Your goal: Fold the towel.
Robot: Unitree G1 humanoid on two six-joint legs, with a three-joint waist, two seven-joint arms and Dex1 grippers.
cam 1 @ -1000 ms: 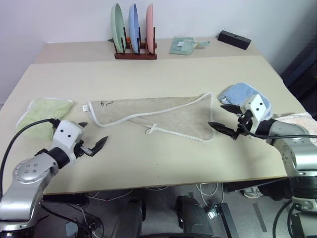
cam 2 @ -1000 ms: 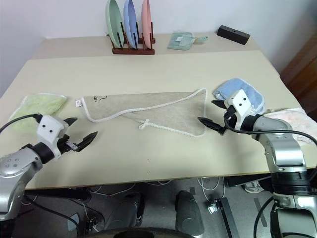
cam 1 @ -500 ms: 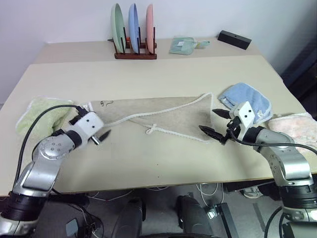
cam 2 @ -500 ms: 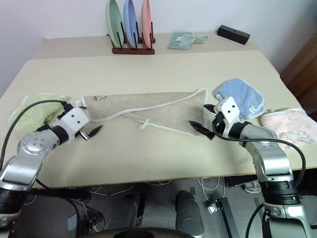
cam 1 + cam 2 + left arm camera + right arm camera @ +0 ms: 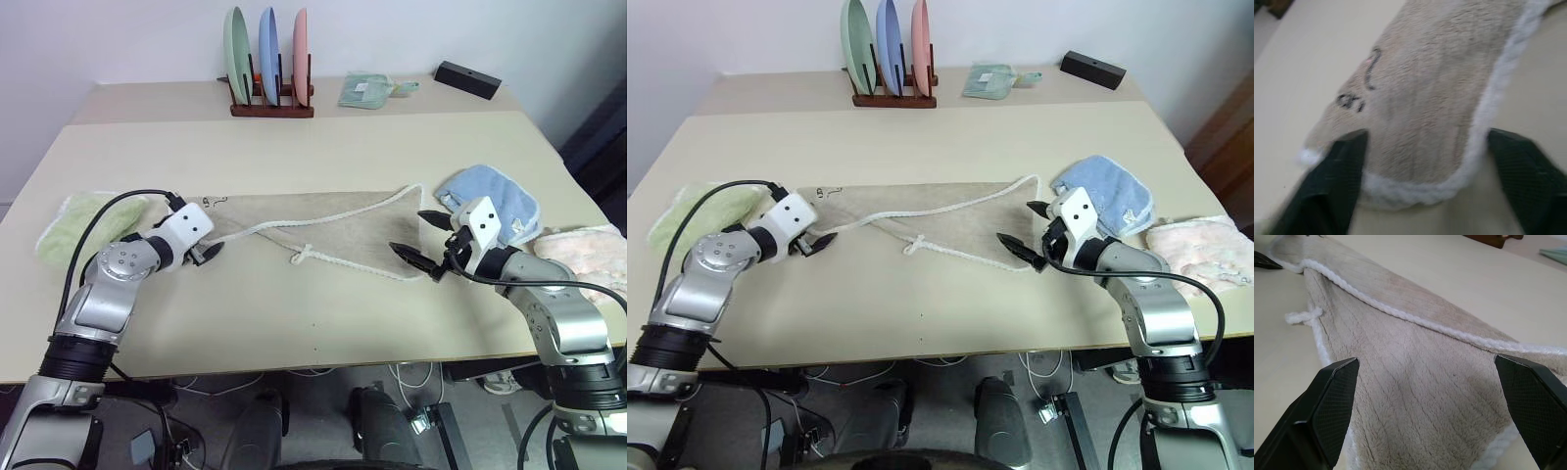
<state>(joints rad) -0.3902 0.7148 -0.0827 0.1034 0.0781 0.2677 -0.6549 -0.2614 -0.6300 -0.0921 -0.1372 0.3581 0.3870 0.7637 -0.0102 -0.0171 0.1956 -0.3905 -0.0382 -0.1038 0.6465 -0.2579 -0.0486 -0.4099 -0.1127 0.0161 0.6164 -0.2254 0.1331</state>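
The beige towel [image 5: 333,227] with white corded edging lies flat across the middle of the table, its top layer folded along a diagonal and a small white loop at its near edge. My left gripper [image 5: 204,247] is at the towel's left corner, the one with the dark embroidered mark. In the left wrist view its fingers [image 5: 1337,181] stand open on either side of that corner. My right gripper [image 5: 411,232] hovers at the towel's right edge, open wide. In the right wrist view the towel [image 5: 1420,362] stretches away between its fingers [image 5: 1332,406].
A light green towel [image 5: 83,217] lies left of my left arm. A light blue towel [image 5: 495,201] and a pink one [image 5: 588,247] lie at the right. A rack of plates [image 5: 269,69], a green dustpan [image 5: 367,90] and a black box [image 5: 468,78] stand at the back.
My left gripper has moved forward from the table's near left to the towel's left corner, rolling as it went. My right gripper has edged a little closer to the towel's right edge.
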